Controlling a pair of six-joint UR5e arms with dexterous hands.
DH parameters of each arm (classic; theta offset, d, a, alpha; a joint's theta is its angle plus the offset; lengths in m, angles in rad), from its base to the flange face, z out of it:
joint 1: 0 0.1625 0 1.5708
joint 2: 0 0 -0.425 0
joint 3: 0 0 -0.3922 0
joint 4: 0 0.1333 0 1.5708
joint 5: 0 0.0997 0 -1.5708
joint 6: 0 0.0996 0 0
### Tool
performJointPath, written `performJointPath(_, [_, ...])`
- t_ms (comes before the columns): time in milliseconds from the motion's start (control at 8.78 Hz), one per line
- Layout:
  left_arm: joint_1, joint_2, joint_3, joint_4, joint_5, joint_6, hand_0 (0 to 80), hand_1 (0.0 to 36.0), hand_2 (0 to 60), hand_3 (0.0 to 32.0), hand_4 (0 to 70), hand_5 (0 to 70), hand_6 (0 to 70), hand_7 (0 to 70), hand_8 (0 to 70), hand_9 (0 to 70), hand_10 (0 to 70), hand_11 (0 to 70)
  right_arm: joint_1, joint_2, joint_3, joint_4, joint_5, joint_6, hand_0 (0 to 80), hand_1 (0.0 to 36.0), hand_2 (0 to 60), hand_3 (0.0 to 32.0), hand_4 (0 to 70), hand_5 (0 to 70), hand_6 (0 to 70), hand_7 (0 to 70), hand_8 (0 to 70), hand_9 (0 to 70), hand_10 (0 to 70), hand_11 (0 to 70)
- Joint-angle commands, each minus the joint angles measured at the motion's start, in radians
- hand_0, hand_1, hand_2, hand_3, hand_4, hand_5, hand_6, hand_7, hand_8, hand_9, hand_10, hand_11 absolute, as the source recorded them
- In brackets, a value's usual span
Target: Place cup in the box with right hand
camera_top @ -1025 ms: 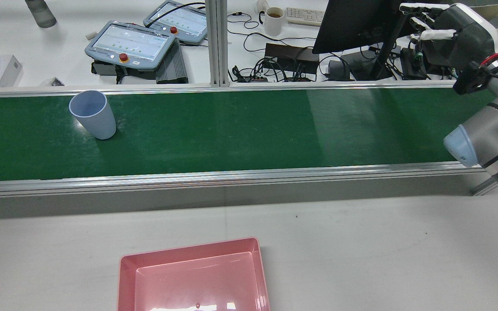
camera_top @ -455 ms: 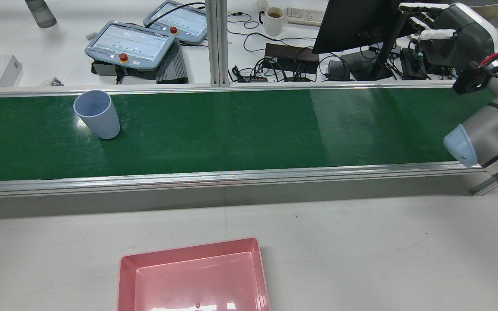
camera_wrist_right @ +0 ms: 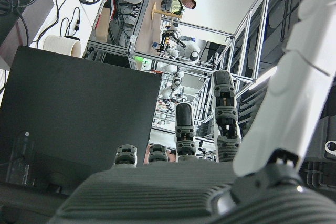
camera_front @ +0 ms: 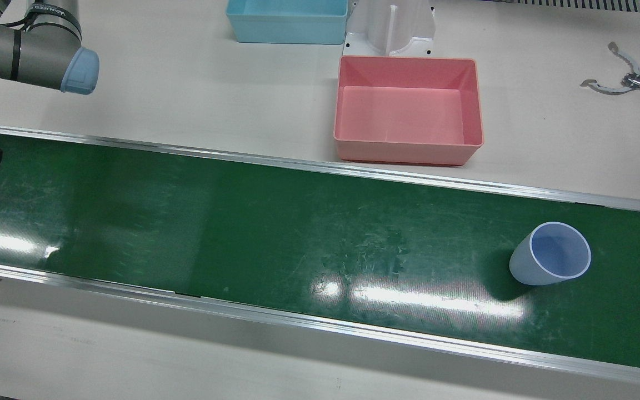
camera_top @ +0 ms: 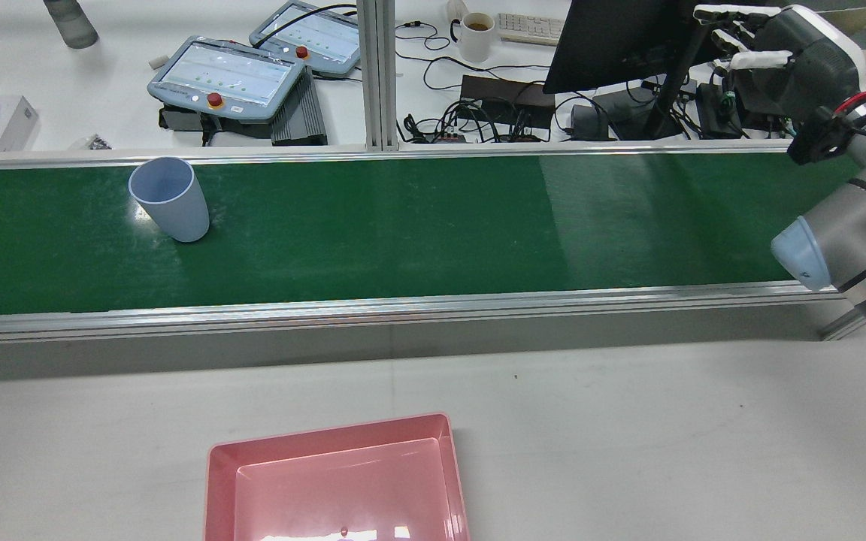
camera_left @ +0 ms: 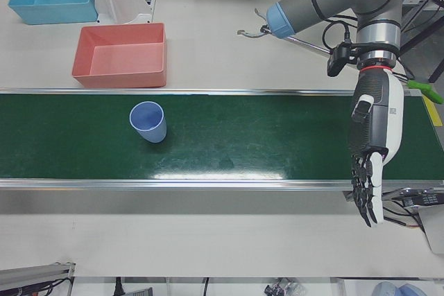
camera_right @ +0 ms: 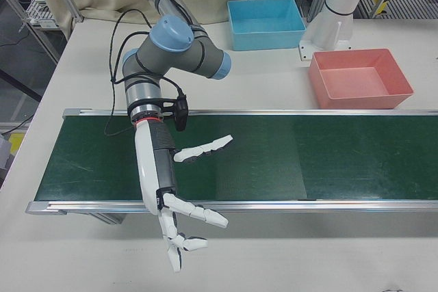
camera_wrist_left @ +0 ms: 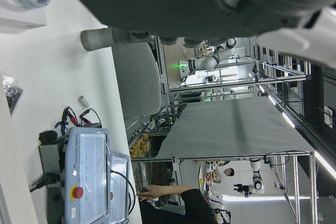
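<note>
Right arm poised over the green conveyor belt (camera_right: 328, 158).

The white-and-grey many-fingered right hand (camera_right: 171, 200) hangs past the belt's near rail, its fingers (camera_right: 205, 215) spread and holding nothing. Beyond the belt's far rail, a pink rectangular plastic box (camera_right: 361, 78) sits on the white table, with a light-blue plastic bin (camera_right: 266, 24) farther back.

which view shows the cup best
The front view: the cup is largest there, upright on the green belt, with its open mouth visible and nothing inside. The rear and left-front views show it smaller and farther off. The right-front view and both hand views miss it.
</note>
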Motion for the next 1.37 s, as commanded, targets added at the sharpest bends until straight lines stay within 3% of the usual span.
performJointPath(0, [0.000,0.000,0.000,-0.001,0.000,0.000,0.0,0.0,0.0,0.0,0.0,0.0,0.0,0.0,0.0,0.0,0.0,0.0,0.000,0.000,0.000,0.001,0.000,0.000,52.8,8.9,0.0,5.6,27.1,4.3,7.4,41.3,0.7,8.0,3.4,6.4])
performJointPath(1252, [0.000,0.000,0.002,0.001,0.000,0.000,0.0,0.0,0.0,0.0,0.0,0.0,0.0,0.0,0.0,0.0,0.0,0.0,0.000,0.000,0.000,0.000,0.000,-0.001,52.8,8.9,0.0,5.0,27.6,4.3,7.6,41.9,0.9,8.3,3.6,6.6])
